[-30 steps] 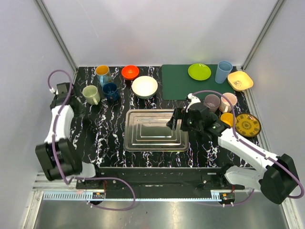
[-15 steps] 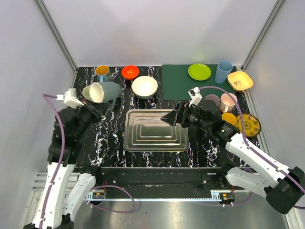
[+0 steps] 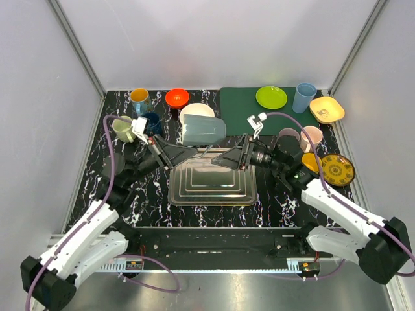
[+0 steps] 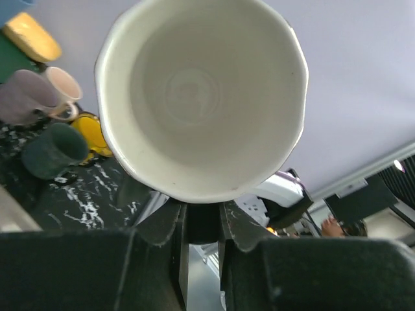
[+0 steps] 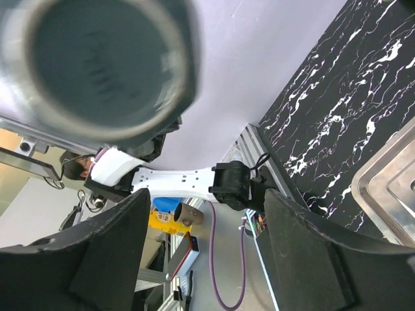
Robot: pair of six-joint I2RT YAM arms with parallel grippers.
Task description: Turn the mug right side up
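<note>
- top external view, far left: the left gripper (image 3: pixel 185 150) reaches toward the middle of the table and carries the mug (image 3: pixel 202 129) in the air. the mug hangs above the far edge of the tray (image 3: pixel 211 194), just in front of a white bowl (image 3: pixel 196 108).
- the left wrist view shows the jaws clenched at the lower edge of the mug's mouth. whether they pinch the wall or the handle i cannot tell, because the rim hides the part between them.
- the mug lies on its side, its long axis roughly level and running left to right across the table. the open mouth faces back at the left wrist, with the pale inside fully in view, and the base points right.
- further right, the right gripper (image 3: pixel 227 159) sits near the base end of the mug but apart from it. its jaws are spread wide with nothing between them — its own camera sees the dark base up and to the left.
- judged from this, the step in hand is handing the mug over from the left gripper to the right.
- to do it well, keep the left wrist steady, since the hold is at one edge and the mug's weight hangs off it.
- bring the base level before lowering, and aim for a flat patch of tray or table rather than the tray's stepped rim.
- the right gripper should close on the wall before the left lets go — and the right's release should wait until the base sits flat.
</note>
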